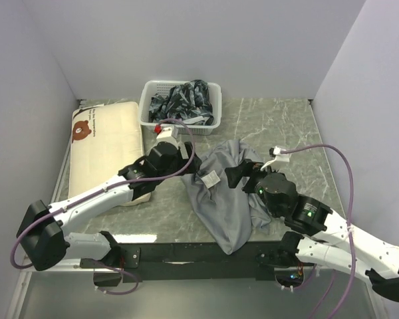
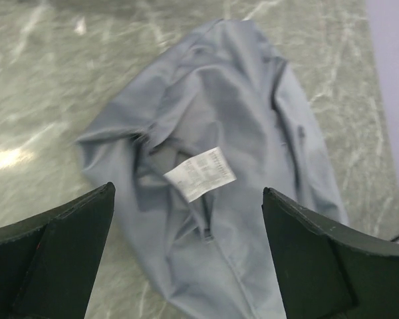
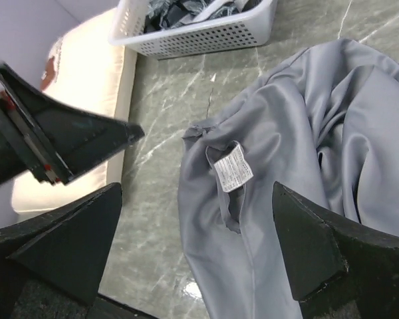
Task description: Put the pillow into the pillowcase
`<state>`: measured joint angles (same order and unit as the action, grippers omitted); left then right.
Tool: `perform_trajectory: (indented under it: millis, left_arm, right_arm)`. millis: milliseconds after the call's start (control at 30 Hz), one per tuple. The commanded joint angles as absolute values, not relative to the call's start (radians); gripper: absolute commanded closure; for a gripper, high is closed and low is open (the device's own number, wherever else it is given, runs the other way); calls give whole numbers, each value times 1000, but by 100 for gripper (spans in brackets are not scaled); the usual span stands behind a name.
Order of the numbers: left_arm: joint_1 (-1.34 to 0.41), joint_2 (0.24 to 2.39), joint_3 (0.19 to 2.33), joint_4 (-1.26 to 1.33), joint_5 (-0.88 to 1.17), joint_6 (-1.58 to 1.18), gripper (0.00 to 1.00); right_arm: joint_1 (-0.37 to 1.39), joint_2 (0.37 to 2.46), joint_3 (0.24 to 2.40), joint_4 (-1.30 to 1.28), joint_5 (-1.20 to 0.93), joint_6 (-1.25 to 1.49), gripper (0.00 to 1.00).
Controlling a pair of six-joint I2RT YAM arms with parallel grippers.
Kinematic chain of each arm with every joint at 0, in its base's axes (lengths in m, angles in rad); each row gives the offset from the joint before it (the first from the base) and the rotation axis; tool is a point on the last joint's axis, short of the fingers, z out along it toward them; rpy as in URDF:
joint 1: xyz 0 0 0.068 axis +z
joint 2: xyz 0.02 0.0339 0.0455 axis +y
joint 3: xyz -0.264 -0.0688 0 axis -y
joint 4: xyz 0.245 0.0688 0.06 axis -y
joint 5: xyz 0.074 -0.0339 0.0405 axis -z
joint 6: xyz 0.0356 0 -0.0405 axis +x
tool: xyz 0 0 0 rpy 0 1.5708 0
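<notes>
Leftmost, the pillow point(image 1: 106, 143) lies flat along the left edge of the bench point(image 1: 279, 126), its bear face at the far end. The left arm reaches across the pillow's near right part. To the right of the pillow, at the back of the bench, stands a white basket point(image 1: 149, 109) holding a dark patterned cloth point(image 1: 183, 100).

In front of the basket, the left end effector point(image 2: 187, 193) hovers with its fingers spread wide and nothing between them, above the left edge of the pillowcase point(image 1: 226, 199). The pillowcase lies crumpled in the middle of the bench, running from near the basket down to the near edge. It is separate from the pillow, which is wholly outside it. Its white tag point(image 1: 211, 178) shows face up near its left edge, just beside a fold.

Further right, the right end effector point(image 3: 196, 189) is also spread wide and holds nothing. It is poised over the pillowcase's middle, pointing toward the left end effector.
</notes>
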<state>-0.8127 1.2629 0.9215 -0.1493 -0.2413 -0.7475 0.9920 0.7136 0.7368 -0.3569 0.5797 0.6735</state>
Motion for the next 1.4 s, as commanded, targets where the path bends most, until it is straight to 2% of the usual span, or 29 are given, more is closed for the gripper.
perform_trajectory:
  millis: [0, 200, 300, 400, 567, 633, 900, 1000, 1133, 1200, 1367]
  left_arm:
    - [-815, 1177, 890, -201, -339, -813, 3]
    - [-813, 1154, 960, -432, -484, -880, 3]
    - [-813, 1146, 1002, -480, -479, -858, 3]
    - [-813, 1082, 944, -401, -427, -789, 3]
    - [-813, 997, 899, -382, -382, -857, 3]
    - [-813, 983, 891, -390, -380, -889, 3]
    - [-813, 976, 841, -437, -480, -975, 3]
    - [-811, 982, 793, -359, -434, -939, 3]
    - [-813, 1095, 788, -328, -387, -949, 3]
    - [-813, 1127, 767, -232, -318, -942, 3]
    - [-813, 1233, 736, -152, -256, -966, 3]
  right_arm:
    - [991, 726, 726, -396, 611, 715, 0]
    - [986, 831, 775, -443, 566, 744, 0]
    - [986, 861, 753, -436, 561, 745, 0]
    - [983, 839, 684, -362, 566, 750, 0]
    - [983, 796, 637, -364, 614, 865, 0]
    - [966, 785, 623, -322, 554, 839, 0]
    - [950, 828, 681, -328, 459, 744, 0]
    - [885, 888, 676, -235, 344, 680, 0]
    - [665, 1002, 736, -241, 216, 644, 0]
    - [608, 1017, 721, -221, 138, 640, 0]
    - [584, 1072, 670, -192, 101, 649, 1]
